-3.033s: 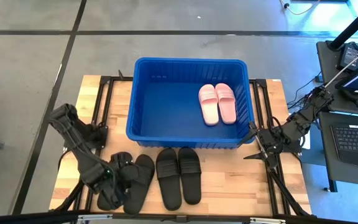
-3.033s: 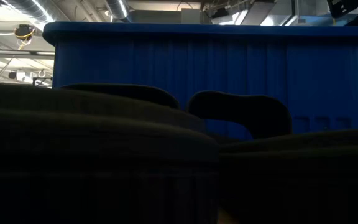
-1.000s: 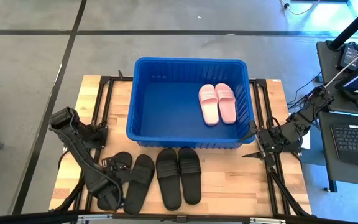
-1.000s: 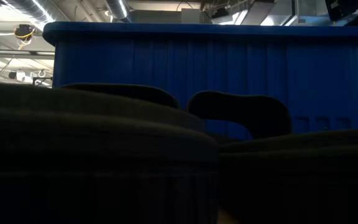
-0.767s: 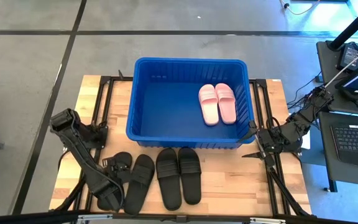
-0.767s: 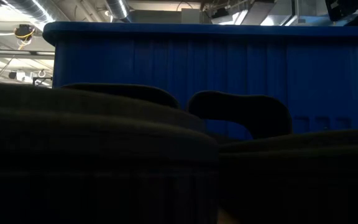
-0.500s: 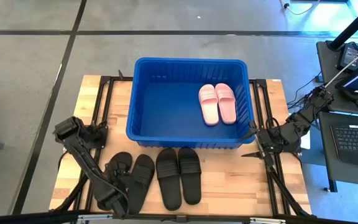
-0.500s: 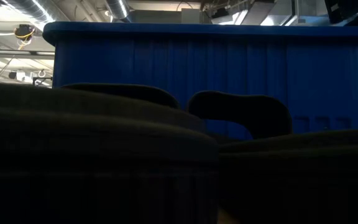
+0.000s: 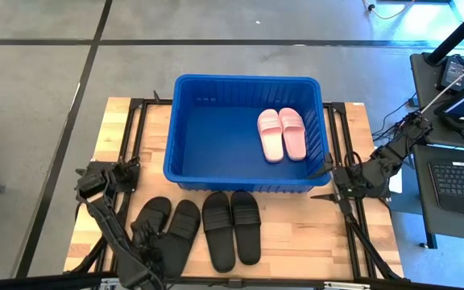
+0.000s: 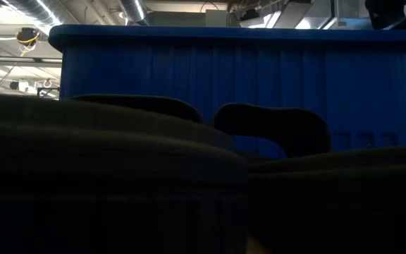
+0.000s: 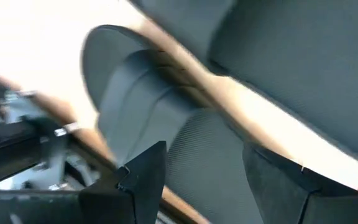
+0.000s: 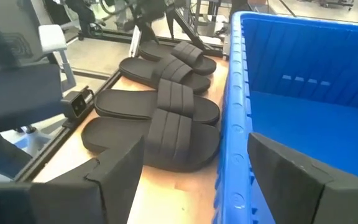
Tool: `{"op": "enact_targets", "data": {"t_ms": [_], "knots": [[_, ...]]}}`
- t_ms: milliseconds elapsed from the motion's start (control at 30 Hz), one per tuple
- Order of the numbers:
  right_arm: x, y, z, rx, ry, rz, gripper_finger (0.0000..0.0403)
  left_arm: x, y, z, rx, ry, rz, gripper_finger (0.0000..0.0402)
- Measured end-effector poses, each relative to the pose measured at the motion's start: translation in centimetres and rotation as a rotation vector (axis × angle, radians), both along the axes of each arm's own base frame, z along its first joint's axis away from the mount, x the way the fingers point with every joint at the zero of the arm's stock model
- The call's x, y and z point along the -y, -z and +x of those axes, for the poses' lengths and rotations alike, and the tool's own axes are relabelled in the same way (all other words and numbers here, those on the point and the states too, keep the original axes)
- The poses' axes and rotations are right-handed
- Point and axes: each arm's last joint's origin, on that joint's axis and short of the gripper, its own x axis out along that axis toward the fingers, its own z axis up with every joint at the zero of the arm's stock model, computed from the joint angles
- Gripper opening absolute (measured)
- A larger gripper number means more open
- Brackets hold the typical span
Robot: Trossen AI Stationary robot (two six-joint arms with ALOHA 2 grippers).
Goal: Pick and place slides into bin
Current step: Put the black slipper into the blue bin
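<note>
High view, looking straight down: a large bright blue rectangular plastic bin (image 9: 246, 133) sits at the far middle of a pale wooden table (image 9: 296, 234). Two pale pink slide sandals (image 9: 281, 134) lie side by side inside it, toward its right wall. Four matte black slide sandals rest on the table just in front of the bin's near wall, as a left pair (image 9: 166, 234) and a middle pair (image 9: 231, 228).

The left gripper (image 9: 150, 251) is low over the near end of the left black pair, at the table's near left corner. Its wrist view shows both fingers standing apart with a black sandal's ribbed sole (image 11: 210, 155) between them; the jaws look partly open and not clamped on anything. The right gripper (image 9: 334, 187) waits beside the bin's near right corner, jaws wide and empty, its camera looking along the bin rim (image 12: 236, 106) toward the black sandals (image 12: 160, 127).

Judging from this, two sandals are placed and four remain; the step in hand appears to be reaching for a sandal of the left pair. The next move likely calls for closing on a strap or sole edge, lifting above the rolled rim, and carrying far and right.

The bin's left half is bare floor, giving ample room to drop. The table's near edge lies close to the left gripper, and the neighbouring sandal is close to the target, so it may be nudged.
</note>
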Motion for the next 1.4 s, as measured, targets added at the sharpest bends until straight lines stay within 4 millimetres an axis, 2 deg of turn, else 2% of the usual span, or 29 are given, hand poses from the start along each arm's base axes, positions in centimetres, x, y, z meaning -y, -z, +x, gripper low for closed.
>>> {"op": "enact_targets", "data": {"t_ms": [133, 467, 867, 1100, 1400], "knots": [[0.1, 0.2, 0.0, -0.014, 0.022, -0.015, 0.0284, 0.5, 0.6, -0.1, 0.026, 0.040, 0.038, 0.0205], [0.2, 0.2, 0.0, -0.013, 0.031, -0.016, 0.0284, 1.1, 4.1, 0.6, -0.071, 0.075, 0.114, 0.0205], [0.2, 0.2, 0.0, -0.017, 0.040, 0.008, 0.0284, 1.0, 3.7, 0.7, -0.042, 0.021, 0.105, 0.0205], [0.5, 0.2, 0.2, -0.017, 0.071, 0.006, 0.0284, 1.5, 3.7, -0.1, -0.078, 0.059, 0.088, 0.0203], [1.0, 0.2, 0.5, -0.017, 0.125, 0.005, 0.0284, 1.2, 3.2, 0.2, -0.046, 0.084, 0.097, 0.0160]]}}
